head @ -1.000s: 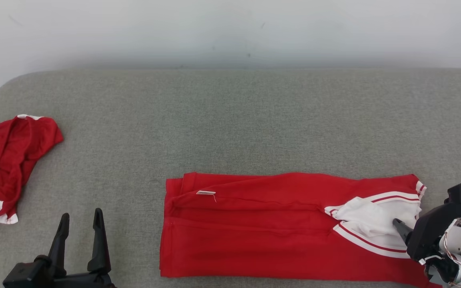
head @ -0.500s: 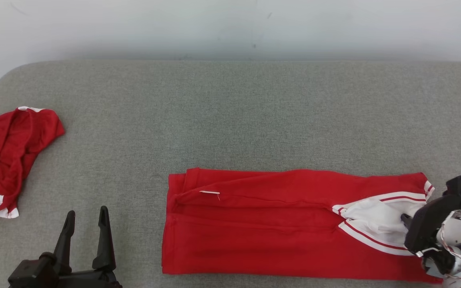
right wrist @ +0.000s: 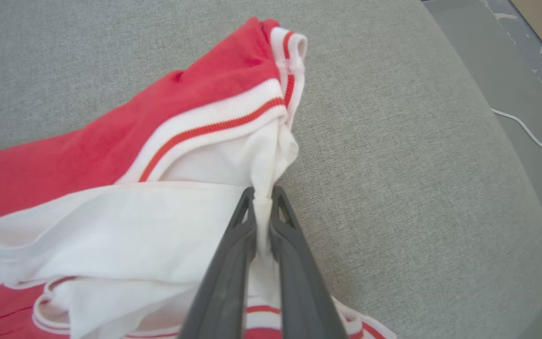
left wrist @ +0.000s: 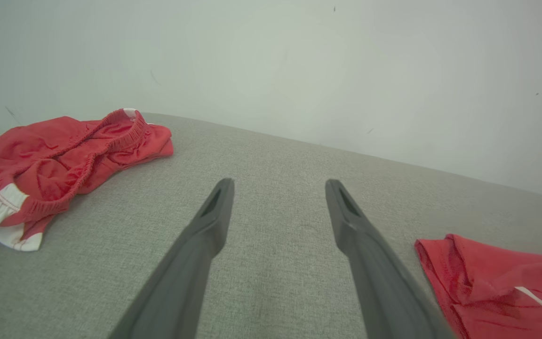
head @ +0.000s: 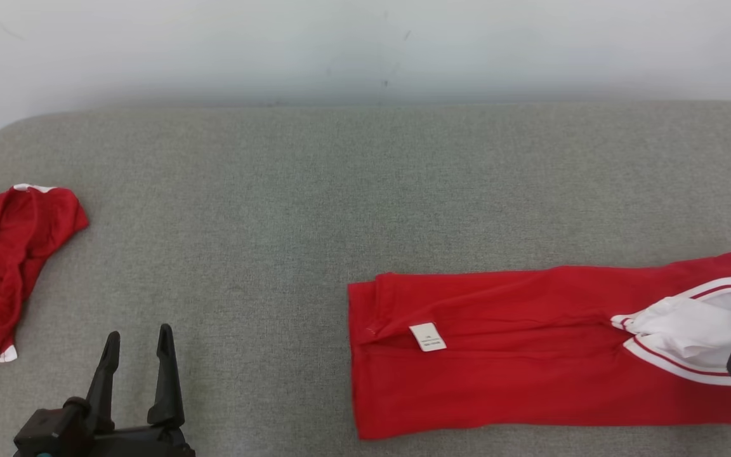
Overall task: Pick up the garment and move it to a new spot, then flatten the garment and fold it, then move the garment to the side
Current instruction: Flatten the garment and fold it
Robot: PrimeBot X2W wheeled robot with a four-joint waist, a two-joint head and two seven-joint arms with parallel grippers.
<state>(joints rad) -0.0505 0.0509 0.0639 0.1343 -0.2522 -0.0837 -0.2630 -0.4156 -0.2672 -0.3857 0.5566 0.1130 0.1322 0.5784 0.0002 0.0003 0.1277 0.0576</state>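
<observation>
Two red garments lie on the grey fabric counter (head: 315, 190) against a white wall (head: 365, 44). The folded garment (head: 499, 374) sits near right, its white-trimmed end cut off by the head view's edge. My right jaws pinch its white fabric tight; my left jaws stand wide, empty, near left. The crumpled shorts (head: 4, 254) are cropped at the left edge.

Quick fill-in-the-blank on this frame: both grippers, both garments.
The right gripper has its jaws shut on the ____ part of the folded garment. The left gripper has its jaws ____. The crumpled garment lies on the robot's ____ side.
Missing words: white; open; left.
</observation>
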